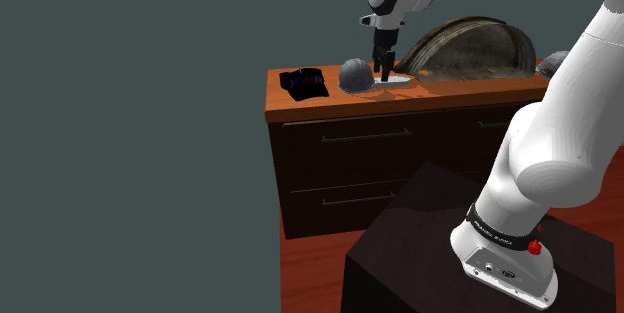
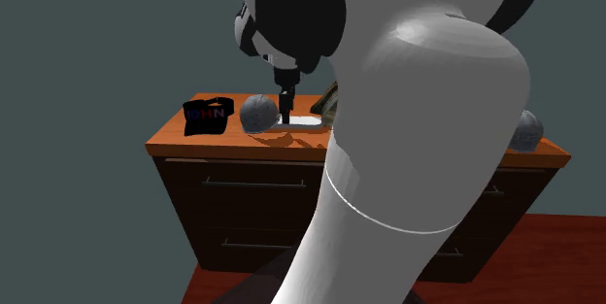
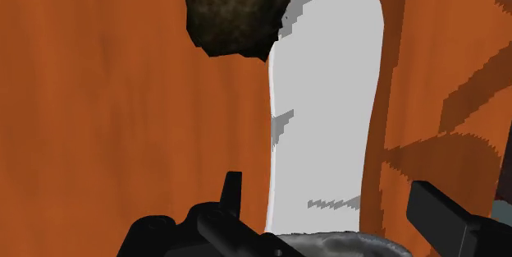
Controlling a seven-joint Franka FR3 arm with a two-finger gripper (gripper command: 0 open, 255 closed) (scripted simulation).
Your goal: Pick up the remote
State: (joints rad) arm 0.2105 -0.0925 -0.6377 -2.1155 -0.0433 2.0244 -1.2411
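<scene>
– one white remote (image 3: 328, 107) is logged flat on the orange dresser top (image 3: 98, 116), directly under the gripper (image 3: 336, 202).
– gripper state?
– fingers (image 3: 443, 214) are noted apart, either side of its near end, no contact. long axis is run straight ahead, crosswise to the closing line; a plain descent is judged enough.

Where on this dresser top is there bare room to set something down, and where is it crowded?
Free: the front strip of the dresser top, before the black lettered item and grey ball, and the strip in front of the dark arched object. Crowded: the middle, where the ball, white remote and open gripper stand close together.
</scene>
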